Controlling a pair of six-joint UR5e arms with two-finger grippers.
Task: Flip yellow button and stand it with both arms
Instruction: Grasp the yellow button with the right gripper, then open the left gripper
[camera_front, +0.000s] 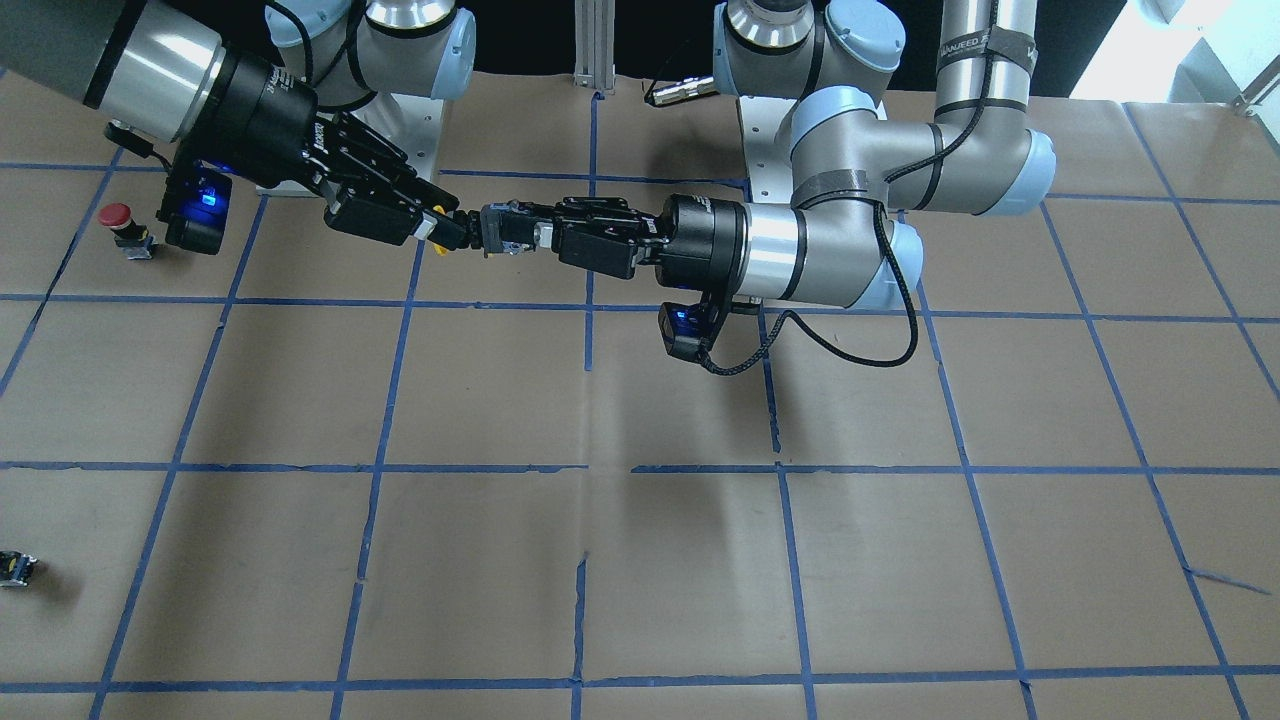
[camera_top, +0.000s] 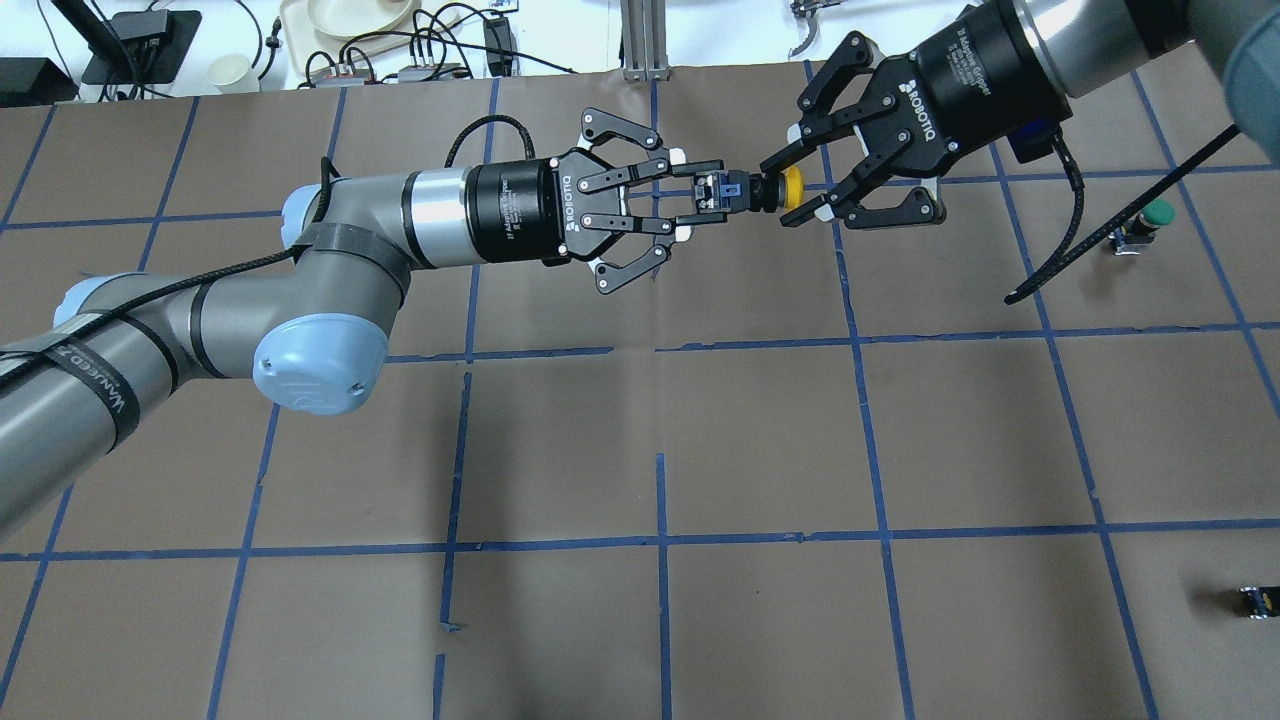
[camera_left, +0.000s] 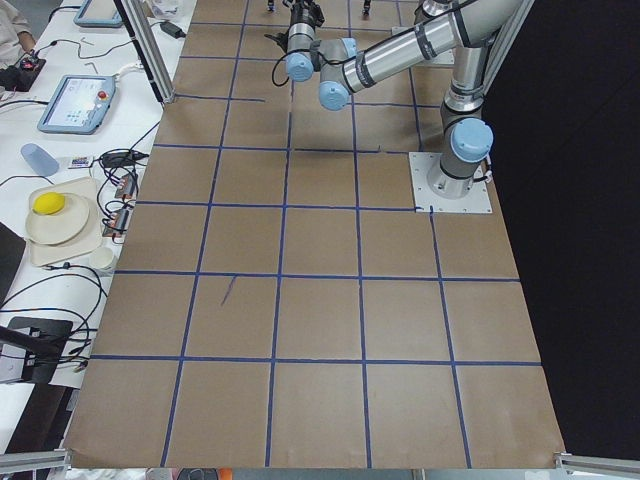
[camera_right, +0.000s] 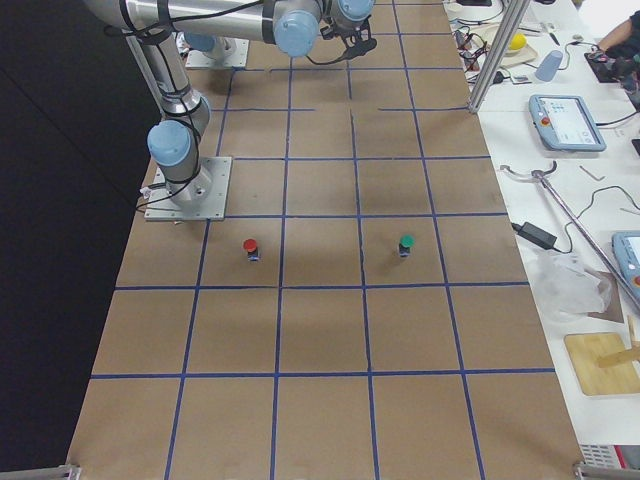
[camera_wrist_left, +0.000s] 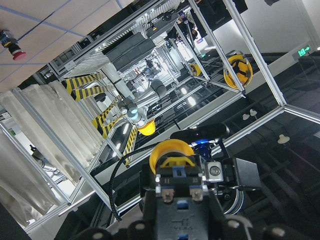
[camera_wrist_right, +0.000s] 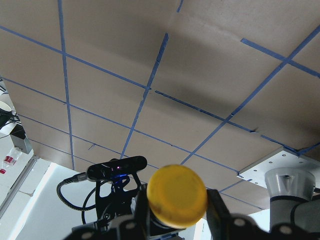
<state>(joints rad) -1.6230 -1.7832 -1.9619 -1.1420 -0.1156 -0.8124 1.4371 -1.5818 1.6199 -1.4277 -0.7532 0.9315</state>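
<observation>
The yellow button (camera_top: 793, 190) is held in the air, lying horizontally between both grippers above the far middle of the table. My left gripper (camera_top: 716, 193) is shut on its black and metallic base (camera_front: 510, 230). My right gripper (camera_top: 780, 192) comes in from the opposite side and straddles the yellow cap. In the right wrist view its fingers (camera_wrist_right: 141, 202) are around the cap (camera_wrist_right: 177, 195), but not yet shut on it. The left wrist view shows the base (camera_wrist_left: 179, 186) from behind, with the cap rim (camera_wrist_left: 172, 150) beyond it.
A red-capped button (camera_front: 117, 222) stands on the table near the right arm's base. A green-capped button (camera_top: 1155, 213) stands further out on the right. Blue tape lines grid the brown table (camera_top: 760, 430).
</observation>
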